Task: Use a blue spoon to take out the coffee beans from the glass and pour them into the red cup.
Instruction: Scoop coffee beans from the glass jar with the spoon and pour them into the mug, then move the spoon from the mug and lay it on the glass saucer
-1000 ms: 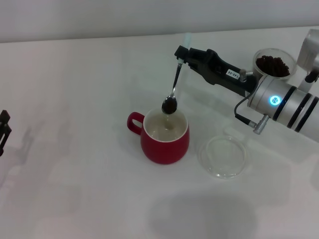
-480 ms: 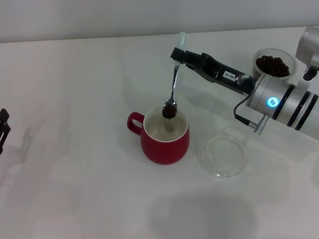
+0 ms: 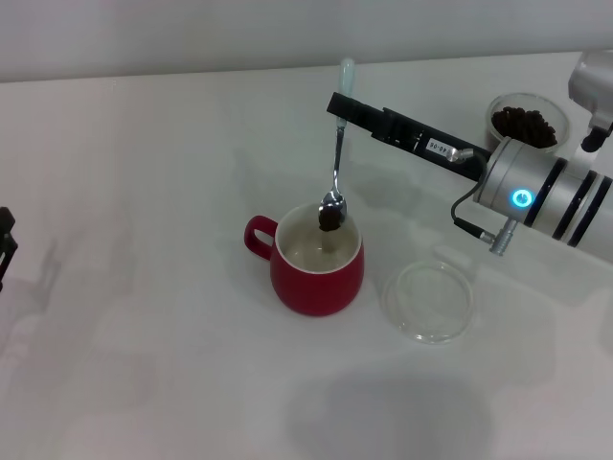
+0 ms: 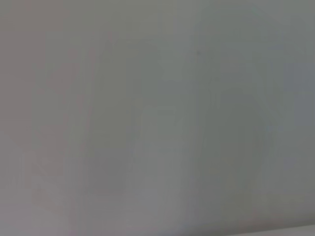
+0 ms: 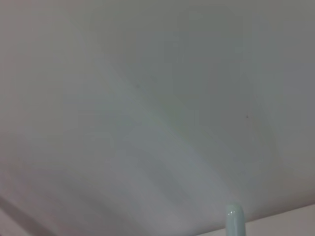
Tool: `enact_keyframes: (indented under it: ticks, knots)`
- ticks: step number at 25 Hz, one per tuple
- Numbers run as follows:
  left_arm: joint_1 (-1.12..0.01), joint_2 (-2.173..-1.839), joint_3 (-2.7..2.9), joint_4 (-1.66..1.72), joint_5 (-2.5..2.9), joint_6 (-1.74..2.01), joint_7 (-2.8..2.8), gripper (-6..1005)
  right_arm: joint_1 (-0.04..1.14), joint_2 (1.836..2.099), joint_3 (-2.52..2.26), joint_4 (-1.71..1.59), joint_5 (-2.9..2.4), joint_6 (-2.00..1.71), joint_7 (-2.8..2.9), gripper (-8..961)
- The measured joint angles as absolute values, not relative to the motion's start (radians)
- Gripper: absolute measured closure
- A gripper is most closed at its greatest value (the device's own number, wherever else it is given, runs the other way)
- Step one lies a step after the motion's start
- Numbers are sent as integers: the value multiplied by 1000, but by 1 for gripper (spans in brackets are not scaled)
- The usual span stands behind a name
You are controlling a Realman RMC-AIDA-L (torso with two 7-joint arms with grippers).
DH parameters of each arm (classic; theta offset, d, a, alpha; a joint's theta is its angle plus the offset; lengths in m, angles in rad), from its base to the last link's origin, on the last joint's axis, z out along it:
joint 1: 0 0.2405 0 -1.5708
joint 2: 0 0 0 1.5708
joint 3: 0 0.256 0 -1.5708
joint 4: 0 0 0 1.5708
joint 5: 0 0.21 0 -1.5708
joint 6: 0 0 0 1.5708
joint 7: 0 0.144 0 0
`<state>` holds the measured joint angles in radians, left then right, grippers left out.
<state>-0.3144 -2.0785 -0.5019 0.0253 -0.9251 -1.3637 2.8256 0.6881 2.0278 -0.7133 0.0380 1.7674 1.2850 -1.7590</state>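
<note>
**Spoon tipped over the red cup, beans at the rim**

Far out on the left edge of the head view sits the left gripper (image 3: 5,244), only a dark sliver of it in frame, well apart from everything else. Its jaws cannot be told from here, and its own wrist camera shows nothing but a plain pale surface.

Moving in to the middle of the white table (image 3: 144,364), here is the red cup (image 3: 319,264), standing upright, its loop handle pointing toward the robot's left, white inside showing. Right above its opening hangs the blue spoon (image 3: 336,153), nearly vertical, pale handle up, metal bowl down. The bowl sits just at the level of the cup's far rim, and a small dark clump of coffee beans (image 3: 329,219) clings at the bowl, over the white interior. Whether they touch the cup wall cannot be told.

Up at the spoon's handle, the right gripper (image 3: 338,103) is clamped on it, jaws closed around the neck of the handle, with the tip of the handle poking up above the fingers. That same handle tip (image 5: 235,219) shows in the right wrist view against a pale blank background. The right arm stretches away toward the right edge, a blue light glowing on its silver wrist.

Just right of the cup lies a flat clear saucer (image 3: 428,301), near it but not touching. Farther back on the right stands the glass (image 3: 525,122), partly behind the arm, with a heap of dark beans inside.
</note>
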Motion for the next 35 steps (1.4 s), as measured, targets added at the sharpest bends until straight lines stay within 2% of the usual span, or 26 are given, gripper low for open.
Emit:
enact_keyframes:
  ticks: [28,35]
  knots:
    - [-330,-2077,-506,34,-926,-1347,2826,406,677,2028,-726,6,1716,1391,-2119,816]
    - [-341,-2077,-506,34,-927,-1327,2826,407,662,2022,-691,-7,1744,1401,-1974,817]
